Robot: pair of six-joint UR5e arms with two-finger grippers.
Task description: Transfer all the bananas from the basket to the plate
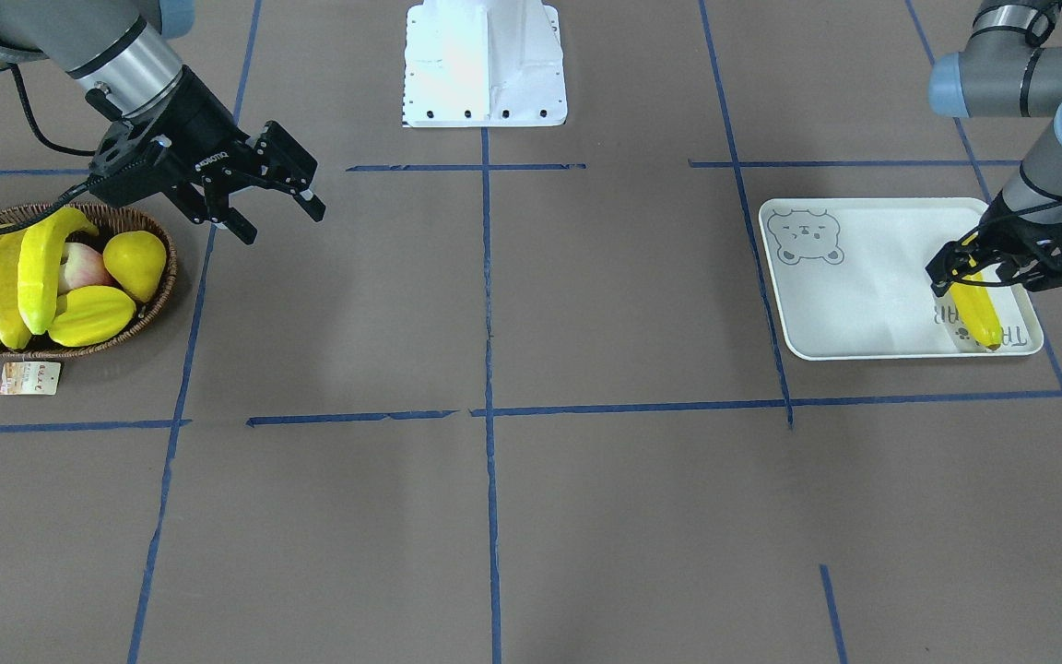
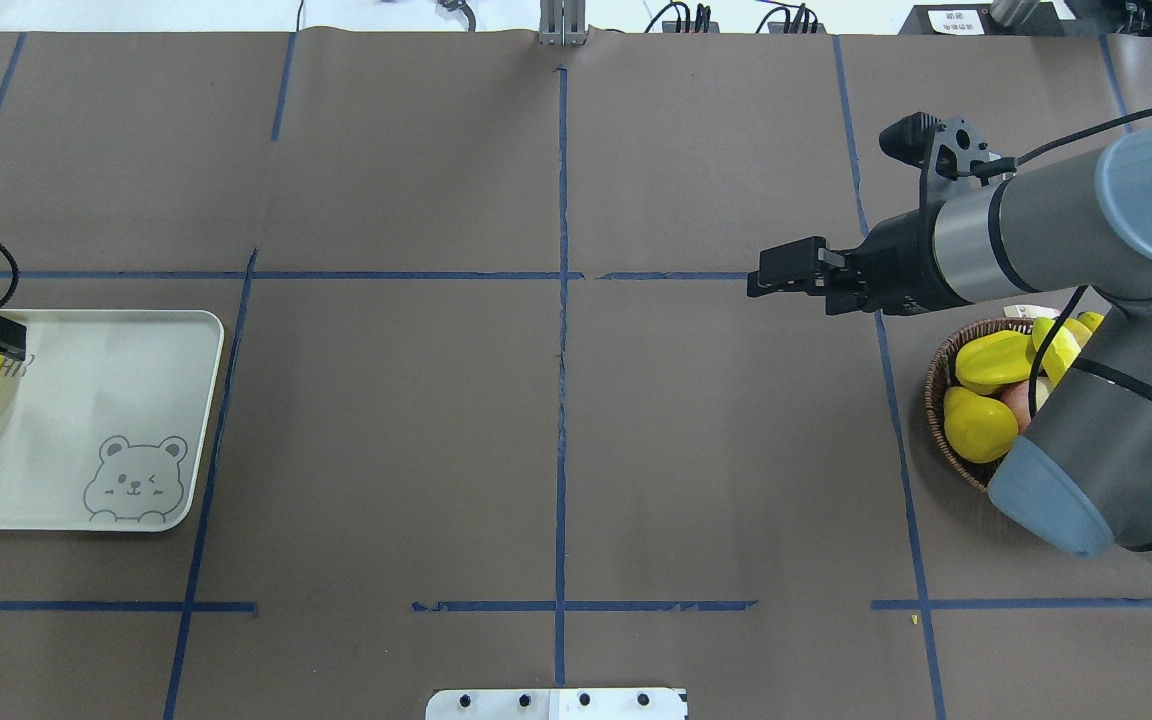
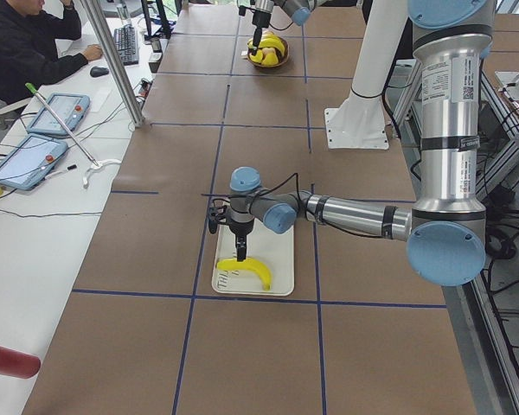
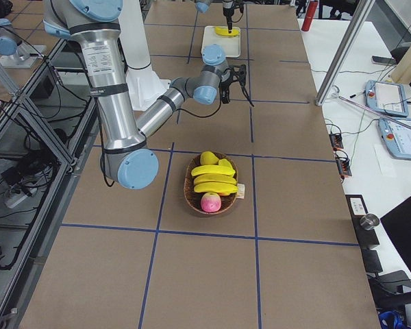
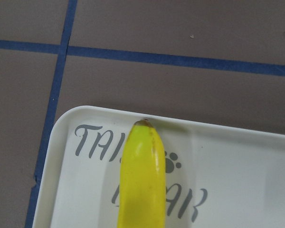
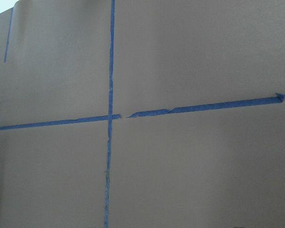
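Observation:
One banana (image 1: 975,314) lies on the white bear plate (image 1: 863,295) near its "TAIJI BEAR" corner. My left gripper (image 1: 964,272) points down over its upper end and is open. The left wrist view shows the banana (image 5: 142,180) on the plate (image 5: 251,180). Three bananas (image 1: 10,281) lie side by side in the wicker basket (image 1: 160,300). My right gripper (image 1: 280,219) is open and empty, above the table just beside the basket. From overhead the right arm hides most of the basket (image 2: 936,385).
The basket also holds a yellow starfruit (image 1: 93,315), a yellow pear-shaped fruit (image 1: 136,263) and pink apples (image 1: 84,263). A paper tag (image 1: 29,377) lies in front of it. The white robot base (image 1: 485,65) stands at the table's back edge.

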